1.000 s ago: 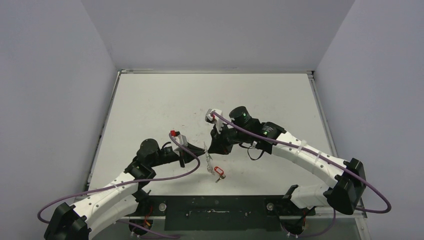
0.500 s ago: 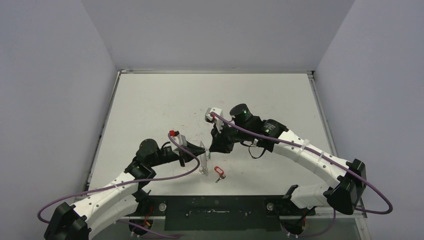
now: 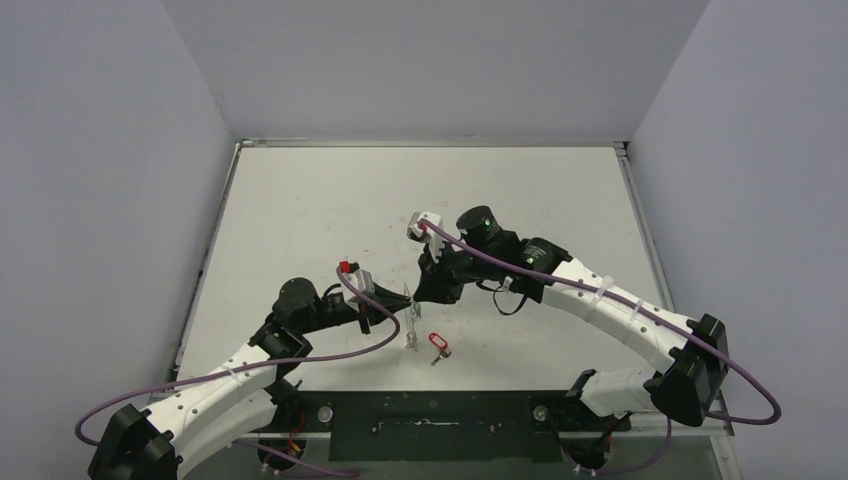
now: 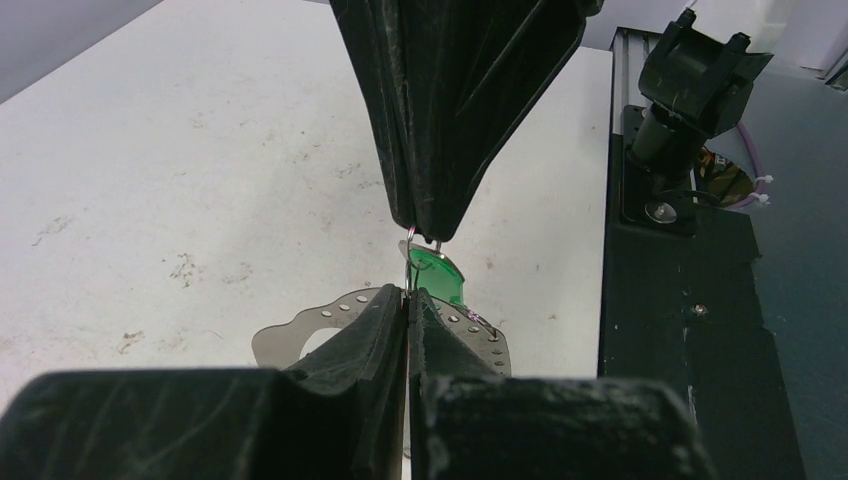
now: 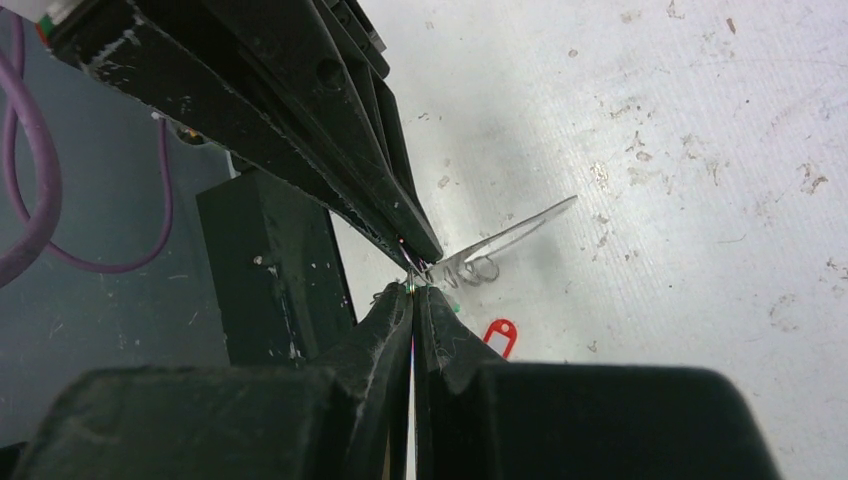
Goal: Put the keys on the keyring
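My left gripper [image 3: 405,297] and right gripper [image 3: 420,297] meet tip to tip above the table's near middle. In the left wrist view my left gripper [image 4: 408,298] is shut on the thin wire keyring [image 4: 407,260]. The green tag [image 4: 438,275] of one key hangs right beside it. My right gripper [image 5: 412,290] is shut on that key at the top of its green tag. The other key, with the red tag [image 3: 436,343], lies flat on the table just below the grippers, apart from both; the right wrist view also shows this red tag [image 5: 500,335].
A flat silvery metal piece with rows of small holes [image 4: 300,325] hangs under the left fingers, dangling towards the table [image 3: 411,338]. The black base plate [image 3: 430,425] runs along the near edge. Grey walls enclose the white table [image 3: 330,200].
The right gripper has shifted slightly left, closer to the left fingertips. The dangling silvery piece has swung from a slant to hanging nearly straight down. The red-tagged key has not moved.
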